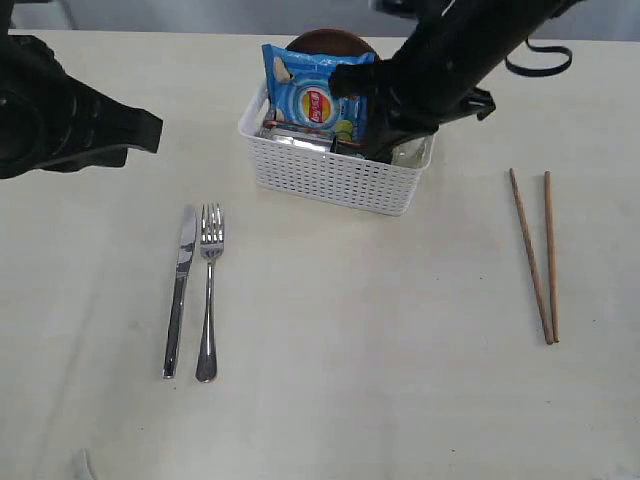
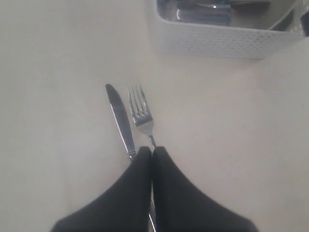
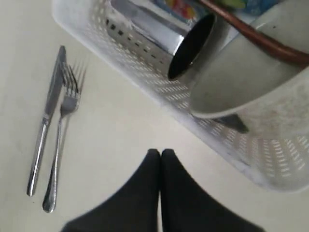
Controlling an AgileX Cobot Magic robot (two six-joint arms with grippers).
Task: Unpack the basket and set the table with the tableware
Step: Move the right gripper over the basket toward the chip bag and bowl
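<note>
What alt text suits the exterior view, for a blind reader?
A white basket holding a blue snack bag sits on a table, a black robot arm over it. A knife and fork lie side by side at left, two chopsticks at right.

A blue snack bag (image 1: 312,100) shows a round red-and-yellow logo.

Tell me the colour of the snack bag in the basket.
The snack bag is blue; the exterior view shows it best.
</note>
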